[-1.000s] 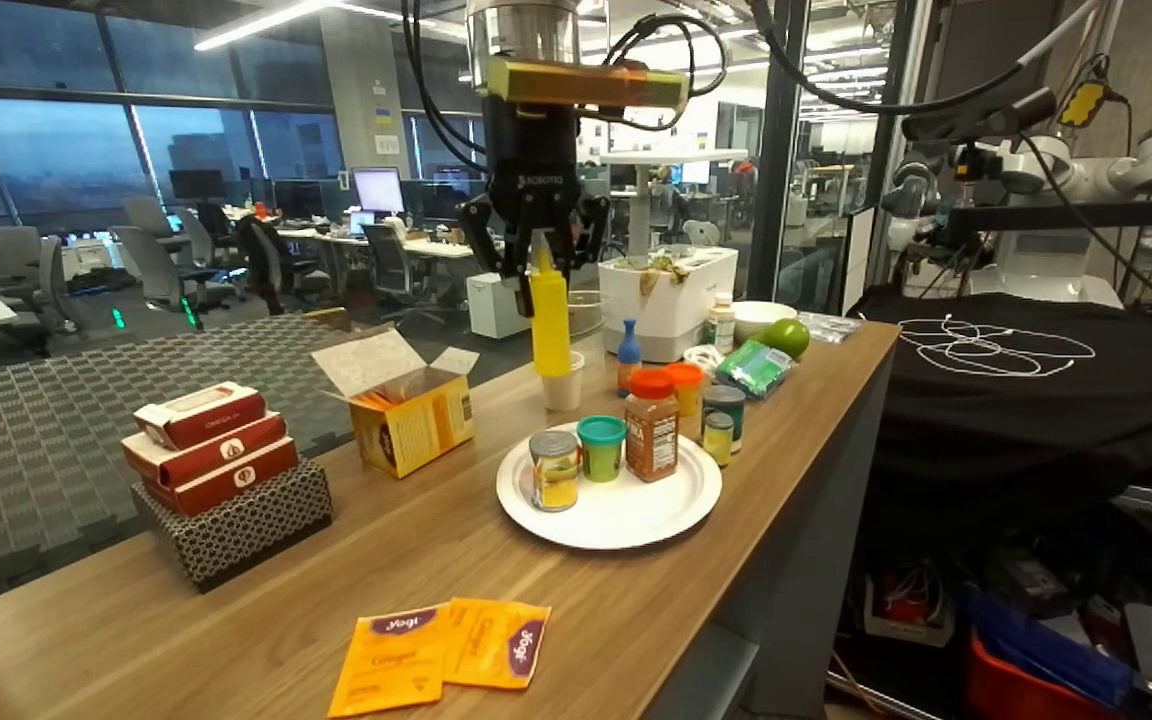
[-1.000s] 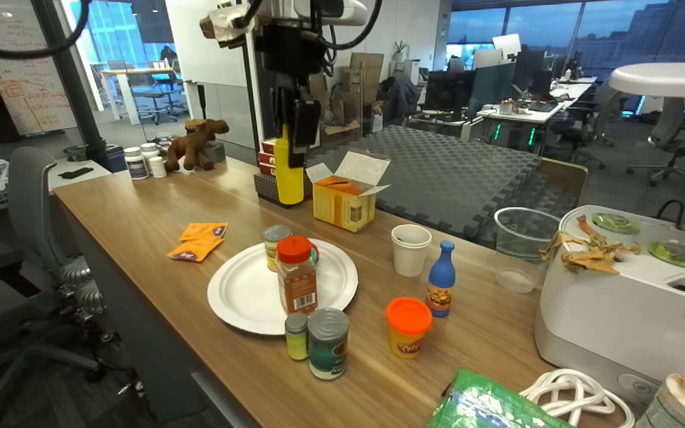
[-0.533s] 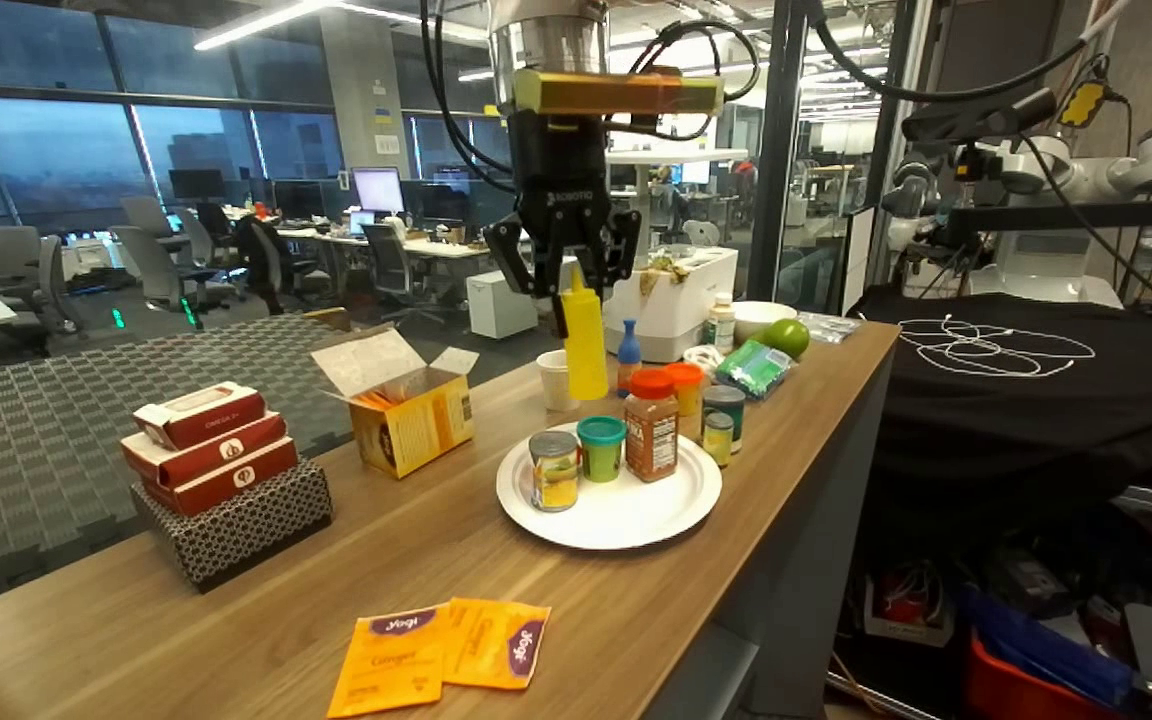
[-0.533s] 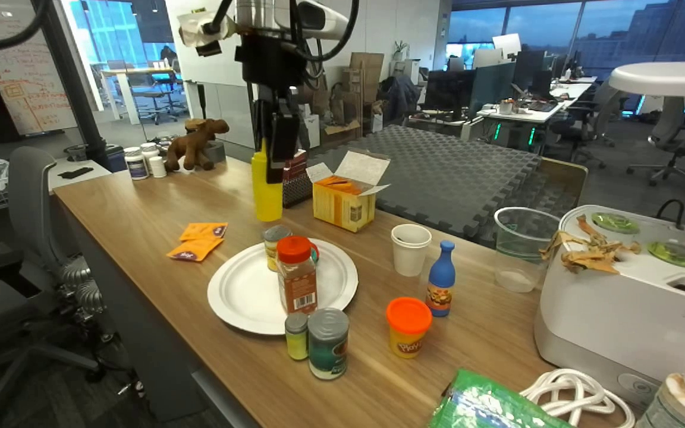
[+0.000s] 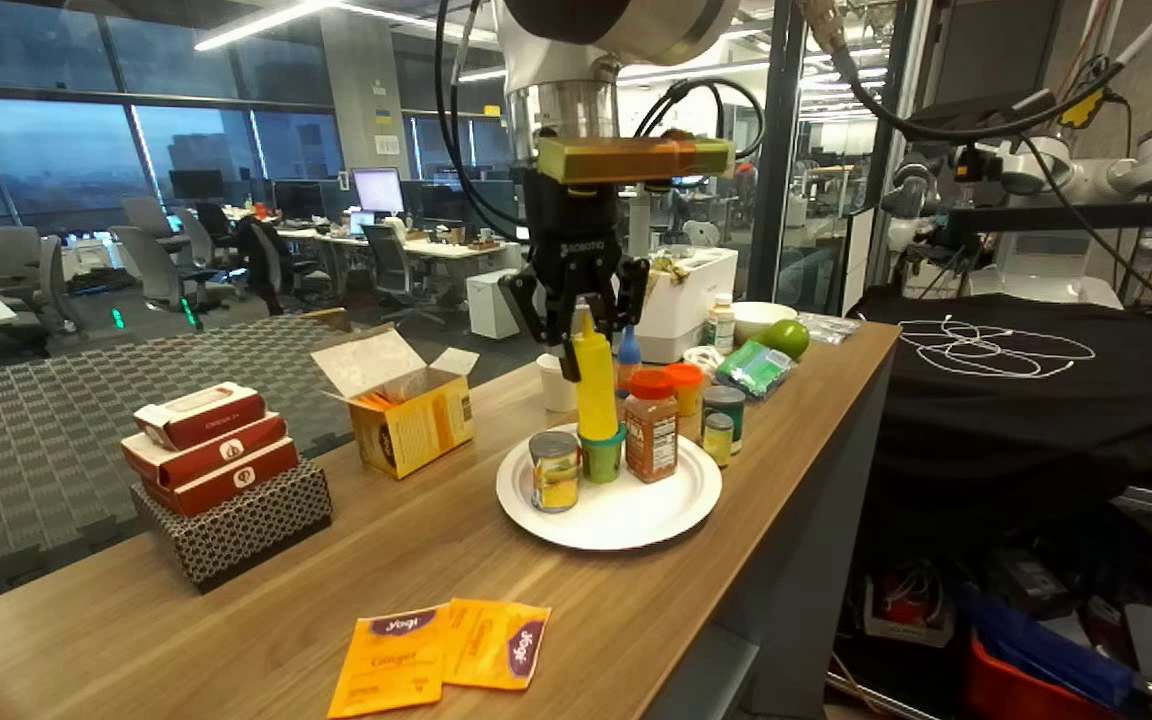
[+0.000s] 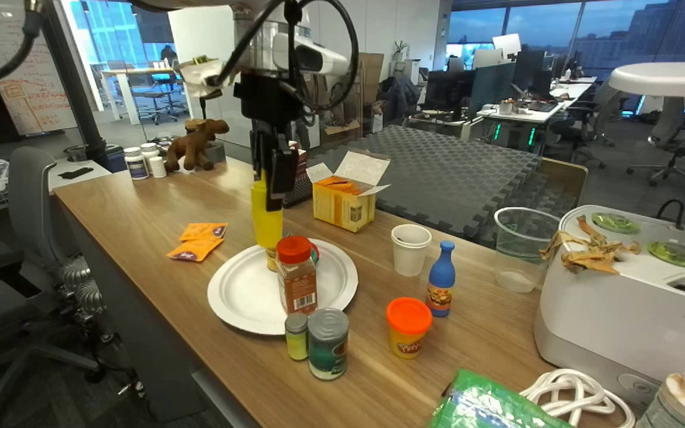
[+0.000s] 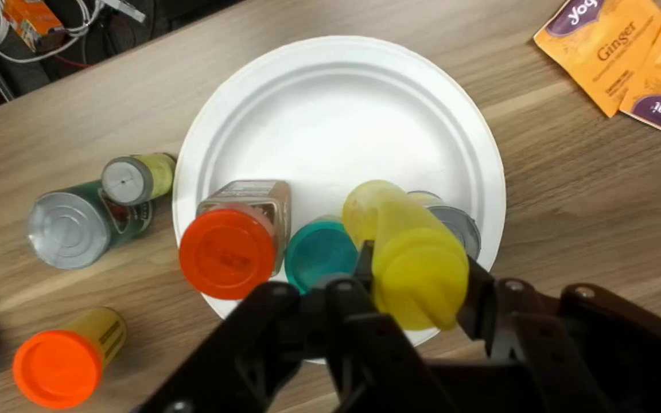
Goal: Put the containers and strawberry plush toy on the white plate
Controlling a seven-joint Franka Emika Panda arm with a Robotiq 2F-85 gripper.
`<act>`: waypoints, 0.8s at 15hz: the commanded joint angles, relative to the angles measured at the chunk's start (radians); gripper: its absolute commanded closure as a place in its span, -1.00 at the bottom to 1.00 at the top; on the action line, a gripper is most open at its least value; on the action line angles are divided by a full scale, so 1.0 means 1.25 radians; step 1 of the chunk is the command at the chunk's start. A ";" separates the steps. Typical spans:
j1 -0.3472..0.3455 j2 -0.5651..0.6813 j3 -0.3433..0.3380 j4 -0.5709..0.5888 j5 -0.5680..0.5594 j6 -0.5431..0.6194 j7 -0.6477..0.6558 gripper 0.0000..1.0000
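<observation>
Above a wooden table (image 5: 416, 550) hung a robot arm (image 5: 564, 108), its gripper (image 7: 419, 278) pointing down. A white planter (image 6: 616, 315) sat along one edge of the table. Well apart from it lay the white plate (image 7: 336, 132), round and flat. A patterned box (image 5: 246, 540) bore a stack of red boxes (image 5: 226, 465), well to one side of the plate, and a yellow carton (image 5: 416, 440) stood nearer it with its flaps spread.

Over the plate, nearly upright, was the yellow bottle (image 5: 596, 390), clasped near its top between the gripper's two fingers (image 6: 281, 178). Whether its base touched anything I could not tell.

A brown spice jar (image 5: 652, 435) with a red cap stood on the plate. Just off the rim, on the jar's side, was a green can (image 6: 329, 348), and farther out, nearer the planter, an orange-lidded tub (image 6: 409, 330). A yellow-labelled can (image 5: 555, 482) stood on the plate, apart from the jar, and between those two stood a teal-lidded tub (image 5: 603, 465). In the wrist view, the bottle's lower end showed between that tub and the yellow-labelled can.

Two orange tea packets (image 5: 391, 660) lay flat near the plate, side by side. A narrow short can (image 6: 297, 345) with a yellow-green label stood just beside the green can.
</observation>
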 commanded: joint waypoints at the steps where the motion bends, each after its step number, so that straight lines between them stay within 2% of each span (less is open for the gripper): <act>1: -0.009 -0.015 0.005 -0.048 0.005 0.060 -0.033 0.72; 12: -0.016 -0.033 0.022 -0.098 0.024 0.111 -0.130 0.72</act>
